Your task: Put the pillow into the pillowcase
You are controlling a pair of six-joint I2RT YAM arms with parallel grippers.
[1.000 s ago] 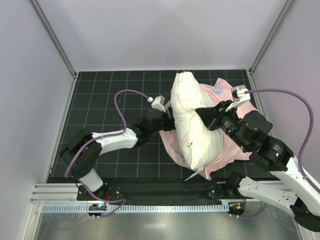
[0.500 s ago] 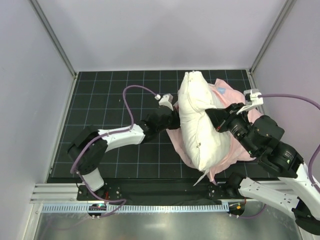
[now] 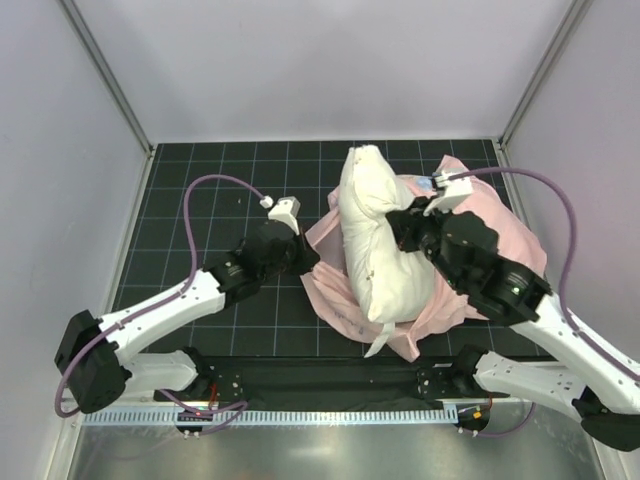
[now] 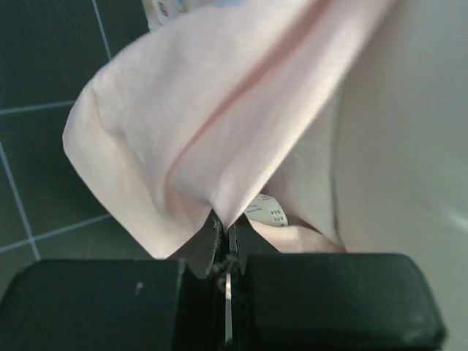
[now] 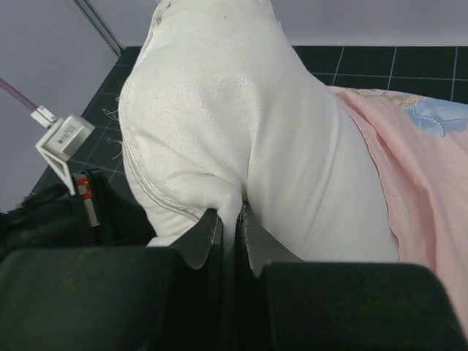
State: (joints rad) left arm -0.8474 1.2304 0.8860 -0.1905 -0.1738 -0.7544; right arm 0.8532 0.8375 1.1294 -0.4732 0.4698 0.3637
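Note:
The plump white pillow (image 3: 372, 245) stands on edge on top of the spread pink pillowcase (image 3: 500, 235). My left gripper (image 3: 306, 262) is shut on a fold of the pillowcase's left edge, drawing that pink fabric out to the left of the pillow. In the left wrist view the pale pink pillowcase (image 4: 219, 124) runs into the left gripper (image 4: 223, 223), with a small white tag (image 4: 265, 210) beside it. My right gripper (image 3: 402, 226) pinches the pillow's right side. In the right wrist view a ridge of pillow (image 5: 241, 110) sits in the right gripper (image 5: 235, 219), with the pillowcase (image 5: 417, 168) to the right.
A black gridded mat (image 3: 200, 180) covers the table, boxed in by grey walls on three sides. A metal rail (image 3: 300, 412) runs along the near edge. Purple cables (image 3: 215, 182) loop above both arms.
My left gripper has shut on the pillowcase edge and drawn back left and nearer, stretching the fabric out. The pillow has shifted a little left.

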